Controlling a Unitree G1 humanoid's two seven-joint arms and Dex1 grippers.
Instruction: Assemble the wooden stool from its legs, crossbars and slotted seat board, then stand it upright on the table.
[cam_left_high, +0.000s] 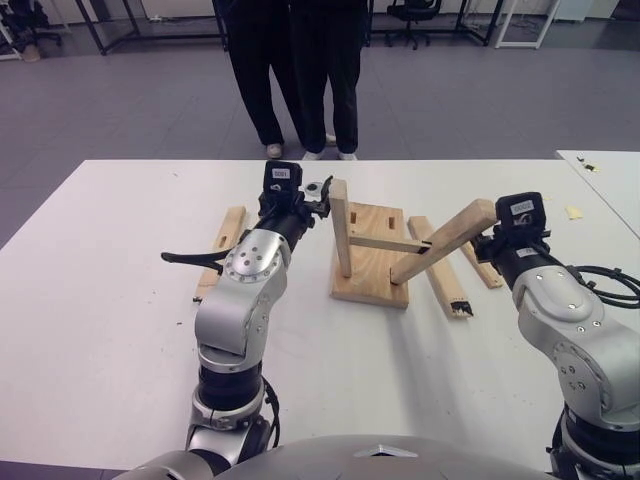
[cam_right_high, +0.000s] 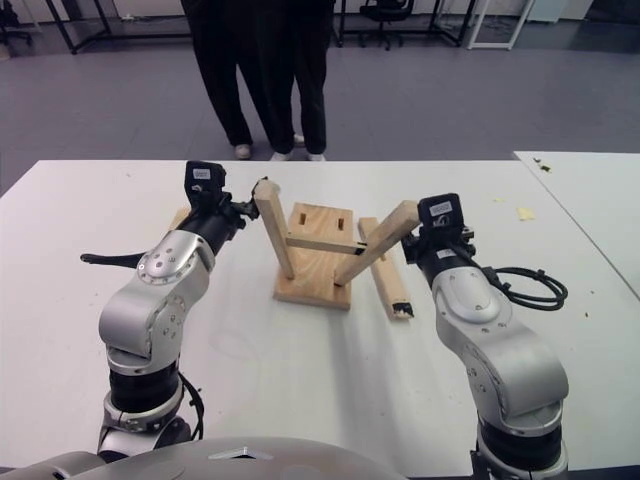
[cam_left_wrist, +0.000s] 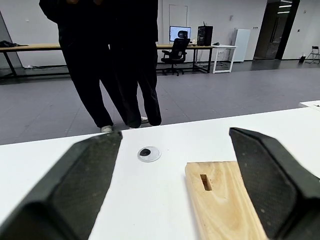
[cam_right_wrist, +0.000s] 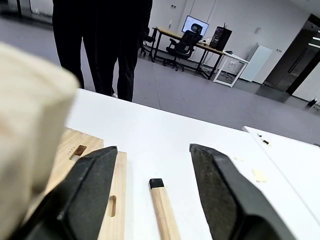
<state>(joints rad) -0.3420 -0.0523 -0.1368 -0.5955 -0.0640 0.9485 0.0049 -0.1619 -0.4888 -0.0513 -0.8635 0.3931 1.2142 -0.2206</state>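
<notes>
Two legs rise from the seat board (cam_left_high: 372, 285), which lies flat on the surface (cam_left_high: 120, 300) with its slots up: the left leg (cam_left_high: 341, 228) near upright, the right leg (cam_left_high: 445, 240) leaning outward, a crossbar (cam_left_high: 385, 243) tying them. The left tool (cam_left_wrist: 175, 134) gapes wide and the right tool (cam_right_wrist: 152, 150) part open, both empty beside the leg tops, probably to square the frame.

left wrist label (cam_left_high: 281, 173), right wrist label (cam_left_high: 522, 207), both white, print too small to read
</notes>
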